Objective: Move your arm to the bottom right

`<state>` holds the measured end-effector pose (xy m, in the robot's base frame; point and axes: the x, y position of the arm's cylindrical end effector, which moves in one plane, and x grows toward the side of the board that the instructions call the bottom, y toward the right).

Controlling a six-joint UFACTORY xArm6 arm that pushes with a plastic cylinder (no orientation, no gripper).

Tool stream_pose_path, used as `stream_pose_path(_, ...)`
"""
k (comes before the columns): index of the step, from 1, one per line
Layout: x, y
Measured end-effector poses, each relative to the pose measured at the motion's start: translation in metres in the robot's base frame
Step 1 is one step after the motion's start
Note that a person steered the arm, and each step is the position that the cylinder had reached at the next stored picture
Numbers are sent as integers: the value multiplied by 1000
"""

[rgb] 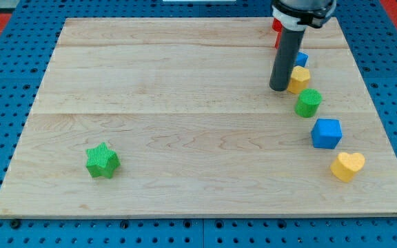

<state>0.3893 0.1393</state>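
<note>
Nearest, in the lower left of the frame, a green star block (102, 161) sits alone on the wooden board (185, 138). In the lower right lies a yellow heart block (347, 166), and just above it a blue cube (327, 133). Further up the right side come a green cylinder-like block (308, 102), then a yellow block (299, 79), a blue block (302, 59) and, partly hidden behind the rod, a red block (276, 26).

My tip (278, 89) rests on the board in the upper right, just left of the yellow block, touching or nearly so. There is no pincer to report, only the rod.

The move to the bottom right looks barely begun. Next, I judge, the tip should travel down and rightward, ideally passing left of the green cylinder-like block and blue cube to avoid shoving them.
</note>
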Motion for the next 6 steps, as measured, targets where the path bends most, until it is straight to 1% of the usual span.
stream_pose_path(1,0,-3)
stream_pose_path(2,46,-38)
stream_pose_path(3,138,-55)
stream_pose_path(4,217,-50)
stream_pose_path(5,229,-9)
stream_pose_path(6,228,90)
